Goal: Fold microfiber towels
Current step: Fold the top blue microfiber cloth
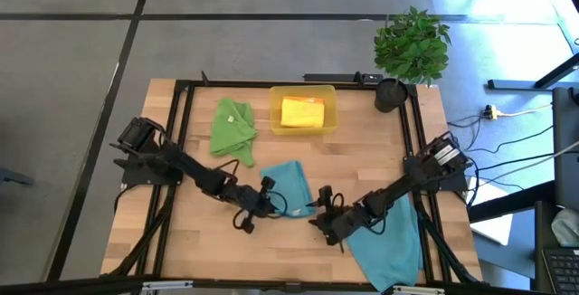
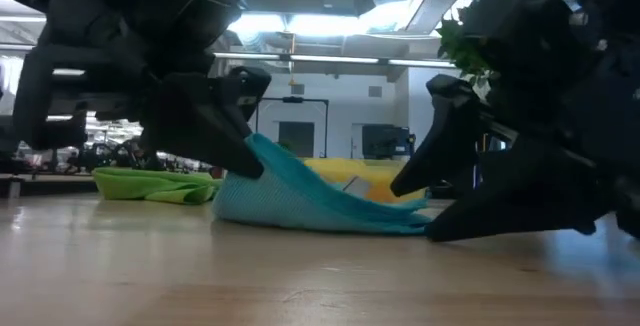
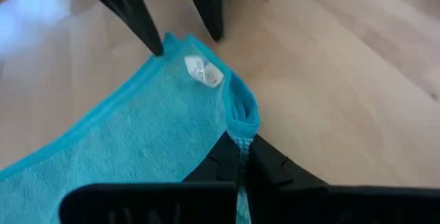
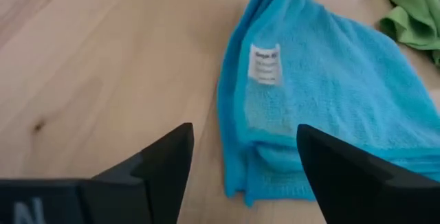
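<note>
Nearest the overhead camera lies the counter (image 1: 181, 241), a pale wooden top carrying everything inspected.

Second teal towel (image 1: 389, 241): spread loosely at the counter's near right corner, partly under the right arm, unfolded.

Teal towel in work (image 1: 291, 186): lies at the counter's centre, between the two arms. The low view shows it partly doubled over, one edge raised on the left arm's side and sloping down to the wood toward the right arm. A white label (image 4: 265, 64) faces up near the folded edge.

Green towel (image 1: 232, 128): crumpled, behind the centre on the left, close beside the left arm, well apart from the right.

Yellow tray (image 1: 276, 118): at the back centre, holding a yellow cloth (image 1: 302, 111). A potted plant (image 1: 409, 51) stands at the back right corner.

Left pincer (image 3: 243, 157): pressed together on the towel's hem, pinching a bunched corner just beside the label.

Right pincer (image 4: 244, 162): spread wide, holding nothing, low over the wood with the towel's doubled edge lying directly ahead between its fingers, apparently not touching it.

Judgement: the fold is partly made. The towel's long axis appears to run roughly across the counter between the two pincers; the left arm has it in hand, and the right is free. The next move likely is the right closing on the towel's doubled edge.
</note>
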